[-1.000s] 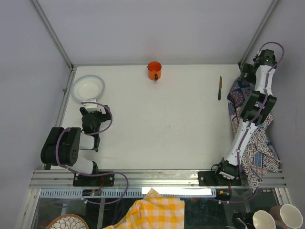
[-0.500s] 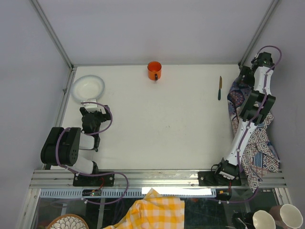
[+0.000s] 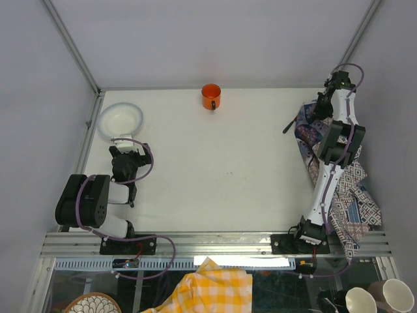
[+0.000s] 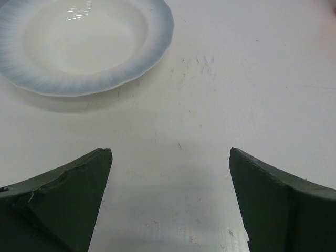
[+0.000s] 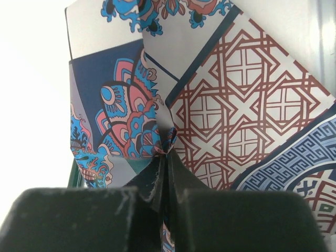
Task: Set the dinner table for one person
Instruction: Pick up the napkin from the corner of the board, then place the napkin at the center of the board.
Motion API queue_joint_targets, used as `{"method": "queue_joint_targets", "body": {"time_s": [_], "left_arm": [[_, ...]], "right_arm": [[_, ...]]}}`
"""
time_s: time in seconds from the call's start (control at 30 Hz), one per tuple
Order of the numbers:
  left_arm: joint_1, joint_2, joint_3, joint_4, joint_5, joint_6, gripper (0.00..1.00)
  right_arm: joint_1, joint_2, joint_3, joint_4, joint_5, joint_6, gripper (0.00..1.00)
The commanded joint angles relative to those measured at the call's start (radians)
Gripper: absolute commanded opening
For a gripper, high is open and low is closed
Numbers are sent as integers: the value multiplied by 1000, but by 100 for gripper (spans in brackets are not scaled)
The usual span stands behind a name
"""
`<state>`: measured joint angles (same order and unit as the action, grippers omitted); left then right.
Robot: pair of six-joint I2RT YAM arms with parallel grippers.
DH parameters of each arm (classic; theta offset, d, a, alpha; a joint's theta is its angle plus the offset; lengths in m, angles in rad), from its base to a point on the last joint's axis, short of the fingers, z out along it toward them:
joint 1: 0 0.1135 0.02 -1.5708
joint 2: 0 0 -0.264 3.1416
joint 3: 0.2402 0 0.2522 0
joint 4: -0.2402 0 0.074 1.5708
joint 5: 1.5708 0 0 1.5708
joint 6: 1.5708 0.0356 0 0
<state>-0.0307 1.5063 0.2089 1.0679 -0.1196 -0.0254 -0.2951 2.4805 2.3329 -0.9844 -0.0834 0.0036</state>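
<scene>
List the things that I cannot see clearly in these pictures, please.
- Top view: the knife is too small to tell whether it touches the cloth.
- Left wrist view: the plate is cut off by the top edge.
- Right wrist view: the cloth hides whatever lies under it.

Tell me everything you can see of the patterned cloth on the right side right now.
The cloth is thin printed fabric in patchwork tile patterns: blue-and-pink florals, red-brown lattice on white, and a navy key pattern. It lies rumpled along the right edge of the table, under and beside the right arm, with its near end reaching over the front rail. The right gripper is shut on a pinched fold near its far end, puckering it into creases.
</scene>
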Motion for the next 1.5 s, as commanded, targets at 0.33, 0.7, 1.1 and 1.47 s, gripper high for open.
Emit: {"method": "queue_joint_targets", "body": {"time_s": [0.33, 0.7, 1.1, 1.47], "left_arm": [[0, -326, 493, -838, -13, -492, 99], [0, -484, 554, -1035, 282, -523, 99], [-1, -440, 569, -1068, 389, -579, 99], [-1, -472, 575, -1113, 384, -598, 99]], "right_arm": [[36, -250, -137, 77, 241, 72, 0], [59, -560, -150, 107, 382, 89, 0], [188, -816, 41, 80, -542, 262, 0], [278, -1008, -237, 1538, -1175, 1493, 0]]}}
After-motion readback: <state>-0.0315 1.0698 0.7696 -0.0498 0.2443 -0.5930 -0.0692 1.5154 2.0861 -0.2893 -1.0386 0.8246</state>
